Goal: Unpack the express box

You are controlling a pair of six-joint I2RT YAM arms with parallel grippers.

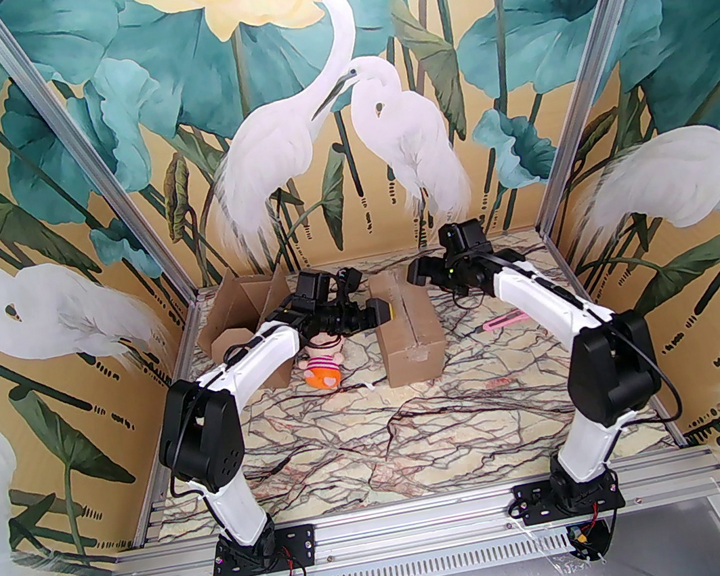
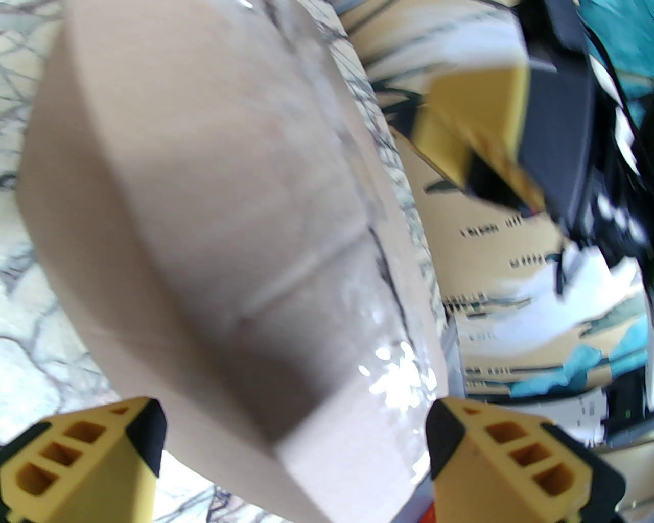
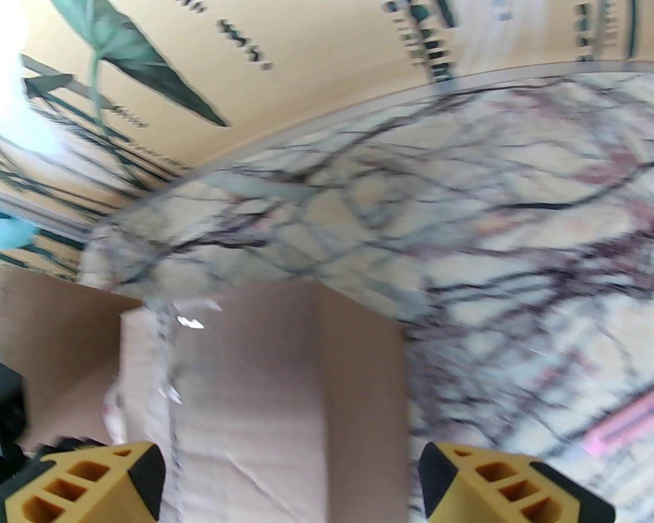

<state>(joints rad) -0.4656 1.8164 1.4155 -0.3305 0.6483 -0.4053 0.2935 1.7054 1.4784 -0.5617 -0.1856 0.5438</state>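
Note:
The express box (image 1: 409, 329) is a shut brown carton with clear tape along its top seam, lying mid-table. My left gripper (image 1: 383, 311) is at its left side, near the far end. In the left wrist view the box (image 2: 204, 230) looms just past the open left gripper (image 2: 291, 434), one corner between the yellow fingers (image 2: 87, 465). My right gripper (image 1: 414, 272) hovers over the box's far end. It is open in the right wrist view (image 3: 288, 470), with the carton (image 3: 265, 383) below and between its fingers (image 3: 500, 490).
An opened cardboard carton (image 1: 244, 310) with raised flaps stands at the back left. A plush toy in pink and orange (image 1: 323, 366) lies beside the left arm. A pink utility knife (image 1: 503, 322) (image 3: 621, 426) rests on the marble table (image 1: 427, 433) right of the box.

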